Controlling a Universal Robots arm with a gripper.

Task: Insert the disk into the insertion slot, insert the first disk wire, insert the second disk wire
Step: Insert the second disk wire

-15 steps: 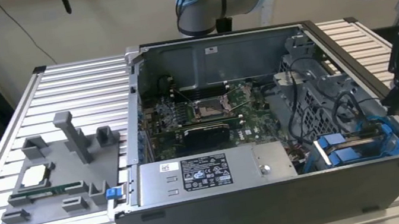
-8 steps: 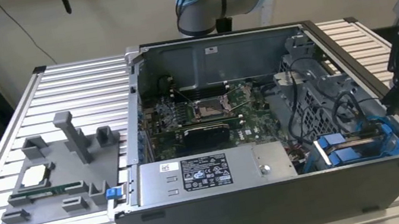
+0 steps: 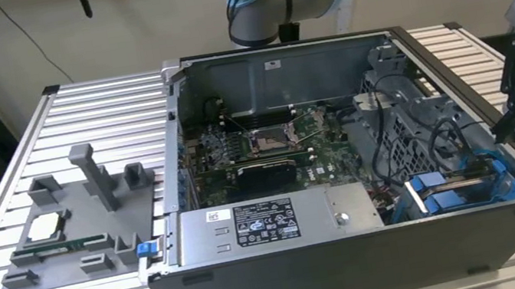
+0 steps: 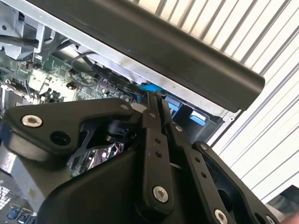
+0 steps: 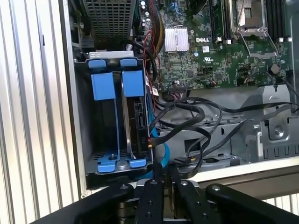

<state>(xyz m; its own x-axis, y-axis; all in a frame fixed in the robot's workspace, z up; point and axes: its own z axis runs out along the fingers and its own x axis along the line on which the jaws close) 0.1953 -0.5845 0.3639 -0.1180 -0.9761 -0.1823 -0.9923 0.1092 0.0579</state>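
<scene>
My black linkage gripper [image 5: 163, 179] hovers at the right edge of the open grey computer case [image 3: 359, 260], fingers pressed together with nothing clearly between them. Just beyond them sits the grey metal drive bay with blue plastic parts [image 5: 84, 140]. The silver-grey hard disk in its bright blue carrier [image 5: 135, 116] stands on edge inside it. I judge the disk rigid, fairly heavy and shock-sensitive, best held by its blue frame. A thin, floppy blue cable [image 5: 163, 156] trails beside it.

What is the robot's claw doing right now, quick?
Gripper: jaws shut, nothing visible between them, poised at the case edge beside the slot, which has blue carriers in it.
</scene>
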